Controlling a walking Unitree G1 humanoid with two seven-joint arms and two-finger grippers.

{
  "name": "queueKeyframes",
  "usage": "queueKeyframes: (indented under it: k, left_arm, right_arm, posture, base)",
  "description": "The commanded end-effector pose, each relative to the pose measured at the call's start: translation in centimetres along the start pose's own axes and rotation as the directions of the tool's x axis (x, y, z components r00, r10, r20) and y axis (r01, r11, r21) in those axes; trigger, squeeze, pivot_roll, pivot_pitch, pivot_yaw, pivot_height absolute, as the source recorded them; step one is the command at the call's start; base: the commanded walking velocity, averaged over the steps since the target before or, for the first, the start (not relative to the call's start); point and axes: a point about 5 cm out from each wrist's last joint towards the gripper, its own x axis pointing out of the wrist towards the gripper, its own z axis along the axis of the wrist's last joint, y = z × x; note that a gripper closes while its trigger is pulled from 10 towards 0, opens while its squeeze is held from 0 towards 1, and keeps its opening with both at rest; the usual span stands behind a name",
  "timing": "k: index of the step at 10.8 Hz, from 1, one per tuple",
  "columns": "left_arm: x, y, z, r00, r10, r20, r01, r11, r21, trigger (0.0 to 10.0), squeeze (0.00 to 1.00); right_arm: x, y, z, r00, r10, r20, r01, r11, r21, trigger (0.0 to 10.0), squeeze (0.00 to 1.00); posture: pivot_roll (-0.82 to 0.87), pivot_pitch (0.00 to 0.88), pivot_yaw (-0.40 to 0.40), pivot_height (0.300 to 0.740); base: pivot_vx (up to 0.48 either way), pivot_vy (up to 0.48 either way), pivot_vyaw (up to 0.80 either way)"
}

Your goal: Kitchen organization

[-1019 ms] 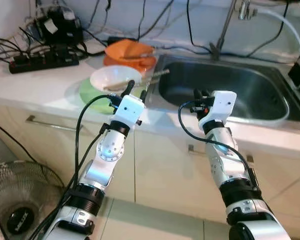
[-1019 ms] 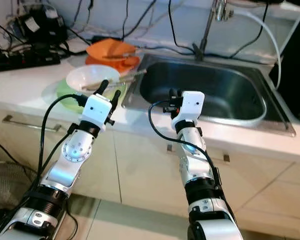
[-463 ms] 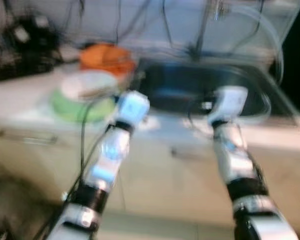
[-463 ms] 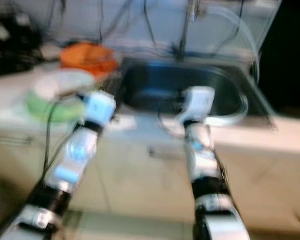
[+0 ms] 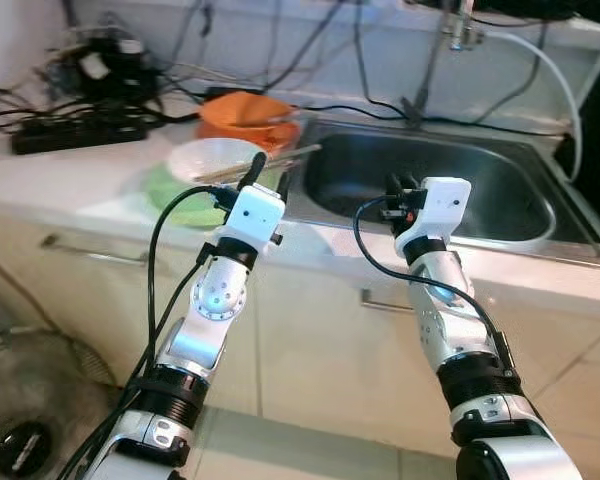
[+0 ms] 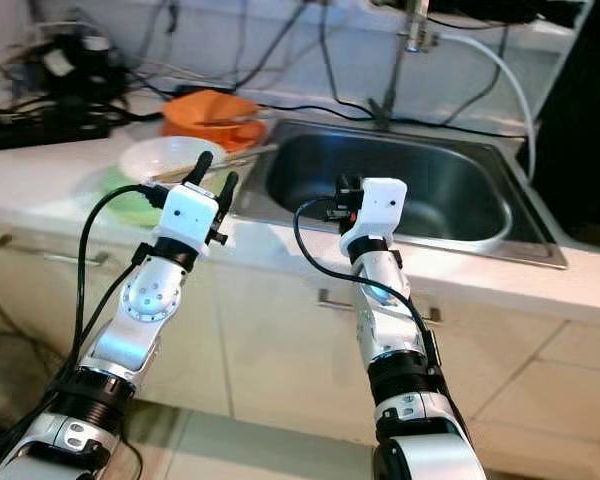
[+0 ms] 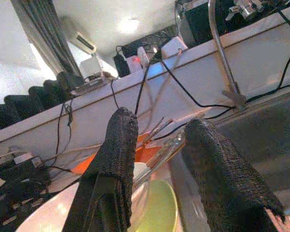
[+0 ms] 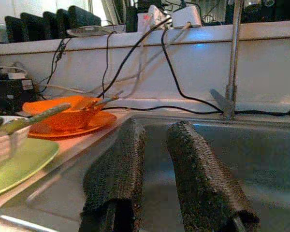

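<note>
Left eye view: I stand before a white counter (image 5: pixel 100 180) with a steel sink (image 5: pixel 450 190) set in it; my left gripper (image 5: pixel 270 175) is raised at the counter's front edge, fingers spread with nothing between them, just beside a white bowl (image 5: pixel 215 158) that sits on a green plate (image 5: pixel 170 190); utensils lie across the bowl's rim; an orange bowl (image 5: pixel 245 108) on an orange plate (image 5: pixel 280 132) stands behind, near the sink's corner; my right gripper (image 5: pixel 395 185) is at the sink's near rim, whether open I cannot tell here; a power strip (image 5: pixel 75 132) lies far left.

Left wrist view: both black fingers (image 7: pixel 118 159) stand apart, empty, the green plate beyond them.

Right wrist view: my two fingers (image 8: pixel 121 174) are slightly parted, holding nothing, above the sink basin; a faucet (image 8: pixel 232 58) rises behind.
</note>
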Motion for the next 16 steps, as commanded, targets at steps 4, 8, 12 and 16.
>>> queueKeyframes:
  k: [4, 8, 12, 16]
  left_arm:
    - [0.08, 0.05, 0.15, 1.0, 0.007, 0.01, -0.007, 1.0, -0.001, 10.0, 0.0]
    - [0.08, 0.18, 0.04, 1.0, 0.015, 0.002, -0.015, 1.0, 0.005, 10.0, 0.0]
    - [0.04, 0.2, -0.19, 1.0, 0.017, -0.006, -0.017, 1.0, 0.003, 10.0, 0.0]
    - [-0.06, 0.66, -0.63, 0.999, 0.043, -0.017, -0.043, 0.999, 0.004, 10.0, 0.0]
  right_arm:
    - [0.12, -0.3, 0.07, 1.0, -0.005, 0.0, 0.005, 1.0, 0.001, 10.0, 0.0]
    - [0.1, -0.2, 0.01, 1.0, 0.002, -0.002, -0.002, 1.0, -0.002, 10.0, 0.0]
    - [0.14, -0.2, -0.09, 1.0, 0.0, -0.005, 0.0, 1.0, 0.002, 10.0, 0.0]
    - [0.09, -0.28, -0.31, 1.0, -0.001, -0.012, 0.001, 1.0, 0.008, 10.0, 0.0]
  posture:
    - [0.18, 0.0, -0.021, 0.74]
    - [0.18, 0.0, -0.021, 0.74]
    - [0.18, 0.0, -0.021, 0.74]
    - [0.18, 0.0, -0.033, 0.74]
  base:
    - [0.0, 0.0, 0.0]
    - [0.13, 0.0, 0.0]
    - [0.282, 0.0, 0.0]
    - [0.289, 0.0, 0.0]
